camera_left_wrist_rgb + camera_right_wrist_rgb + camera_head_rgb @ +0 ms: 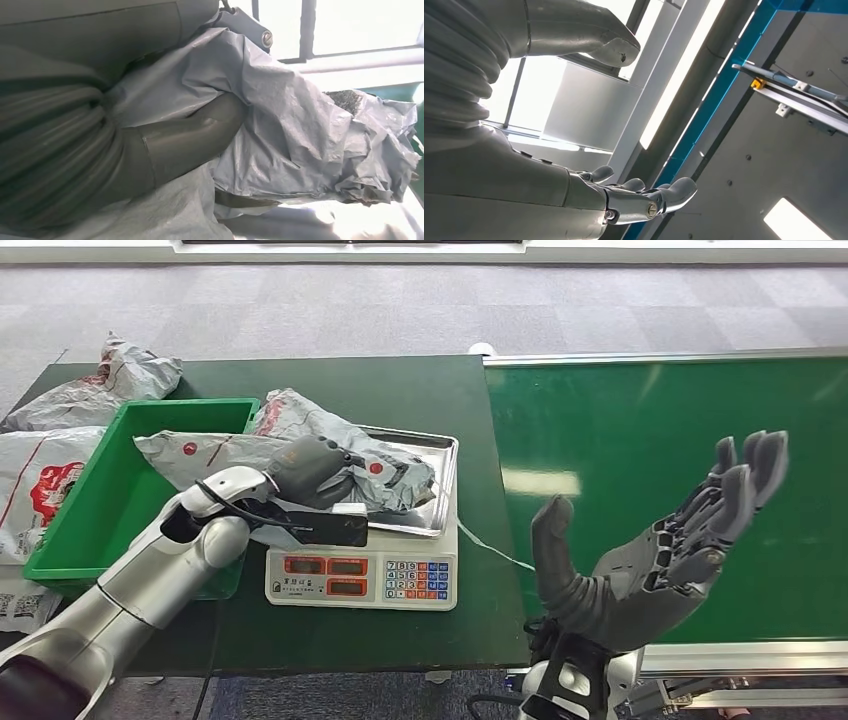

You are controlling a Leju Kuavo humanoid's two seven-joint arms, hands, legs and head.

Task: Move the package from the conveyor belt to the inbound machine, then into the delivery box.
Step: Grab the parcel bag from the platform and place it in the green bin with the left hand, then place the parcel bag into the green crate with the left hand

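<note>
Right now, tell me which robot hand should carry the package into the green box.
Left. The left robot hand already grips the grey package on the scale tray, right beside the green box. The right robot hand is open, palm up, over the conveyor belt.

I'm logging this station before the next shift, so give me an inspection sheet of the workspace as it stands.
Surface: dark green table beside the green conveyor belt, which carries nothing.
Job's things: grey package lying on the steel tray of the scale; green bin beside the scale.
Clutter: more grey bags heaped at the table's far left.
Hands: left hand grips the package on the tray; right hand raised over the belt, palm up, fingers apart, holding nothing.
Cables: a thin pale cord runs from the scale toward the belt.
Surroundings: grey carpet tiles; no person seen.
</note>
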